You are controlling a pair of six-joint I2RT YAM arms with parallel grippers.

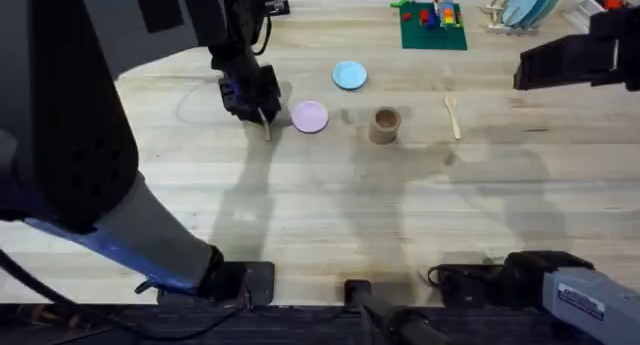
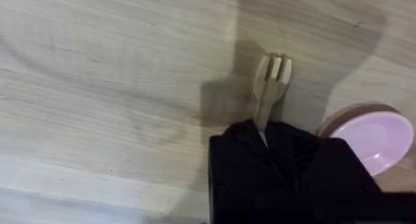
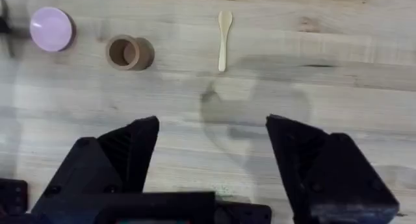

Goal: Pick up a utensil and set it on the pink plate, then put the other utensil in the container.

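While L gripper [image 2: 263, 130] clamps it, fork [image 2: 270, 87] points tines-out beside pink plate [image 2: 380, 136].

1. You have a pale wooden desk [image 1: 330, 205] with long plank grain running left to right.
2. At the far edge you see a green board of colourful toy bricks [image 1: 433, 23].
3. Right of it, a wooden rack [image 1: 497, 15] holds upright light blue plates [image 1: 530, 3].
4. Light from above throws soft, broad shadows over the desk's middle and right.
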